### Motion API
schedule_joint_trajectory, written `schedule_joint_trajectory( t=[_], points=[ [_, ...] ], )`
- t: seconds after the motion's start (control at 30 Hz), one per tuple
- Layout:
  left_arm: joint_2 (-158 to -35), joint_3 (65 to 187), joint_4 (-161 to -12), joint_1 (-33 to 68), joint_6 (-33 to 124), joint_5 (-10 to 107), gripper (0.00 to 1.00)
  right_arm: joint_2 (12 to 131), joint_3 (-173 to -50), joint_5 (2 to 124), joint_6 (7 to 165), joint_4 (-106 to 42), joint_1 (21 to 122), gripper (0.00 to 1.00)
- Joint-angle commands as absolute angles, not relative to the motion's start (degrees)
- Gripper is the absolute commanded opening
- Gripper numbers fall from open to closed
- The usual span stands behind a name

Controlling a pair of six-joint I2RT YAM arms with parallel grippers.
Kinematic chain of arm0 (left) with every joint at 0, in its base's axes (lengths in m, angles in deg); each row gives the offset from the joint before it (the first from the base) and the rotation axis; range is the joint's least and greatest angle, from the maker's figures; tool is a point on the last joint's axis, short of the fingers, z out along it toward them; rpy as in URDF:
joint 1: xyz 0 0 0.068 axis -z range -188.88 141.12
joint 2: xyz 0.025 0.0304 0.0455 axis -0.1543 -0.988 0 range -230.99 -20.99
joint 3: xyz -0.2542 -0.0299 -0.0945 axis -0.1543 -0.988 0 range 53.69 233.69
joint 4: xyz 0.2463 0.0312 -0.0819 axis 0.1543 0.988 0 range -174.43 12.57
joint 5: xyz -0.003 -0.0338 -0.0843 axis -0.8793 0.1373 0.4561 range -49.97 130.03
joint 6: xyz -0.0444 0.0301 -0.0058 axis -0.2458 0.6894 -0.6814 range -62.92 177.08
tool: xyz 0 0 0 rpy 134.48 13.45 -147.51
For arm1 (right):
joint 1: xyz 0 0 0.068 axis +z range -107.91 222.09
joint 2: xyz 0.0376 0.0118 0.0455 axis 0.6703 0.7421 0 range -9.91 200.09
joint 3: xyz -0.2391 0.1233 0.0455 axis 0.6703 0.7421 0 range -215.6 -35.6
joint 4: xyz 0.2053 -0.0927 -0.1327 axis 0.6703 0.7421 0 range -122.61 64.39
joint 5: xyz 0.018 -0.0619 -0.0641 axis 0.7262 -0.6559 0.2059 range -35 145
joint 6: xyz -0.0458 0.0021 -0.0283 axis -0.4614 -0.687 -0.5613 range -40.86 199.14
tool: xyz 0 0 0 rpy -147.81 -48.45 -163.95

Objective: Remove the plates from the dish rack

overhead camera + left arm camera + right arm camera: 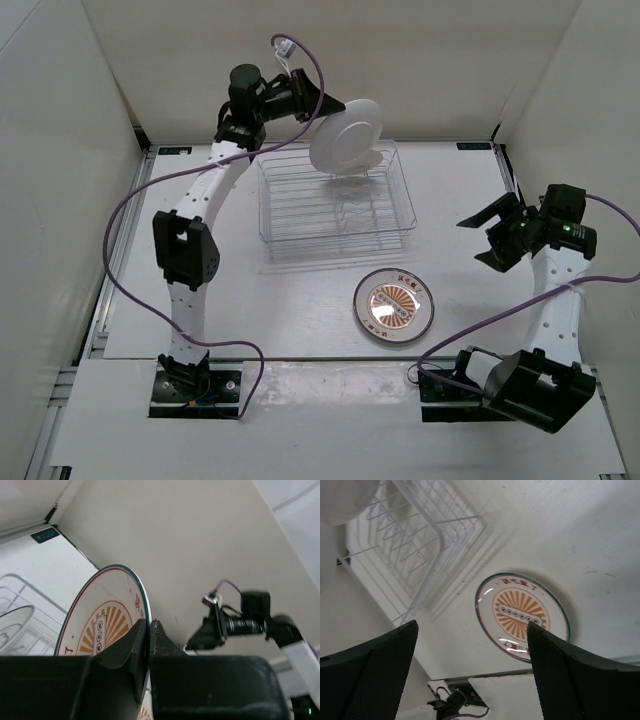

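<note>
My left gripper (pixel 333 106) is shut on the rim of a plate (pixel 350 135) and holds it on edge above the far side of the dish rack (pixel 300 215). The plate's white underside faces the top camera. In the left wrist view the fingers (pixel 131 645) clamp its rim, and its face (pixel 107 607) shows an orange sunburst and a thin dark ring. A second sunburst plate (pixel 393 306) lies flat on the table in front of the rack. My right gripper (pixel 484 240) is open and empty, right of the rack. In its own view (pixel 472 626) it looks down on that plate (pixel 522 616).
The clear wire rack (pixel 420 535) stands at the table's back centre, with another plate standing in it, partly hidden behind the held one. White walls enclose the table on the left, back and right. The right arm's camera (pixel 245 622) shows in the left wrist view.
</note>
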State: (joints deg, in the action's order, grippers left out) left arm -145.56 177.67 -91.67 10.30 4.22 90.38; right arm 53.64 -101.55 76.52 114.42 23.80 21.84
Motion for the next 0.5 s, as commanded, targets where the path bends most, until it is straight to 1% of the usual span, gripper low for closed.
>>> schedule_joint_trajectory(
  t=[0.0, 0.1, 0.13, 0.2, 0.3, 0.33, 0.4, 0.43, 0.47],
  points=[
    [-133.69, 176.13, -82.95, 12.13, 16.46, 97.5, 0.0, 54.77, -104.51, 86.44, 120.7, 17.23, 21.52, 0.91],
    [-131.04, 173.58, -78.74, 13.27, 19.46, 99.26, 0.0, 55.3, -104.24, 90.33, 126.22, 15.82, 21.52, 0.91],
    [-130.59, 173.05, -75.32, 13.53, 23.38, 99.35, 0.0, 55.39, -103.98, 91.29, 127.03, 15.65, 21.52, 0.91],
    [-128.32, 171.82, -69.44, 15.02, 25.78, 99.71, 0.0, 55.39, -103.37, 94.98, 130.18, 15.47, 21.61, 0.91],
    [-124.01, 166.83, -65.98, 16.78, 31.32, 99.36, 0.0, 54.69, -101.7, 101.04, 134.22, 11.0, 21.61, 0.91],
    [-123.12, 165.94, -61.53, 18.27, 36.46, 98.92, 0.0, 54.69, -101.35, 103.32, 136.59, 10.29, 21.52, 0.91],
    [-120.4, 164.87, -54.51, 19.69, 41.85, 96.02, 0.0, 55.12, -101.6, 106.76, 139.86, 8.1, 21.61, 0.91],
    [-120.04, 165.05, -49.24, 21.86, 49.27, 95.15, 0.0, 55.21, -101.69, 108.86, 142.22, 7.91, 21.61, 0.91],
    [-119.17, 165.14, -44.57, 22.49, 51.87, 90.26, 0.0, 55.21, -101.17, 110.44, 142.68, 7.74, 21.7, 0.91]
  ],
)
